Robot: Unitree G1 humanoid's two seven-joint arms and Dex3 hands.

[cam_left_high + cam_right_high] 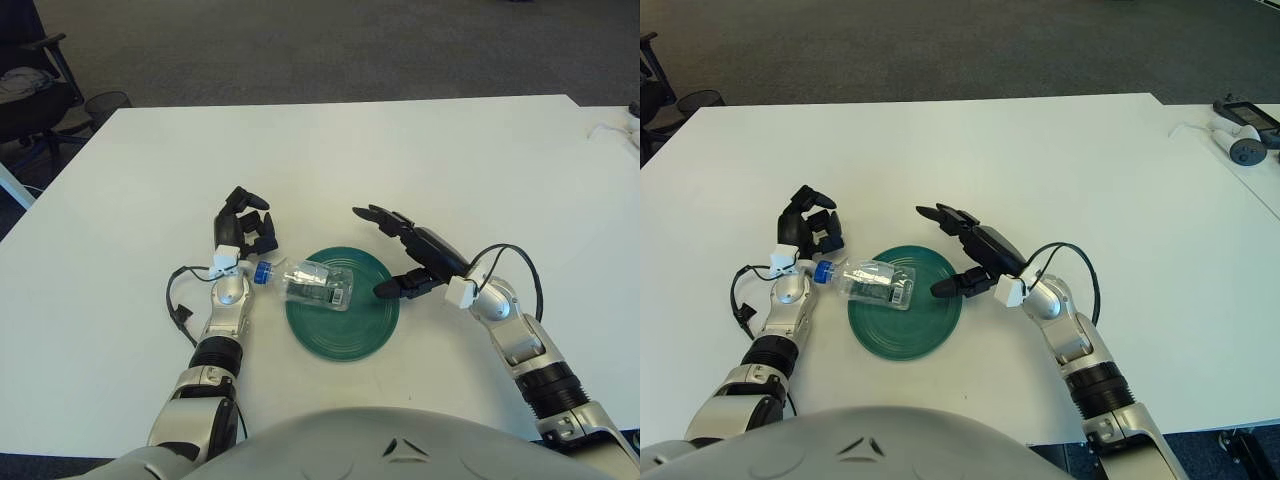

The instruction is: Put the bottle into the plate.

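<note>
A clear plastic bottle with a blue cap lies on its side across the left part of the dark green plate; its cap end sticks out over the plate's left rim. My right hand hovers at the plate's right edge with fingers spread, holding nothing and apart from the bottle. My left hand shows just left of the bottle's cap, fingers curled, with nothing in it.
The white table stretches wide behind the plate. A black cable loops beside my left wrist. A white device with a cord lies at the far right. A dark office chair stands off the table's left corner.
</note>
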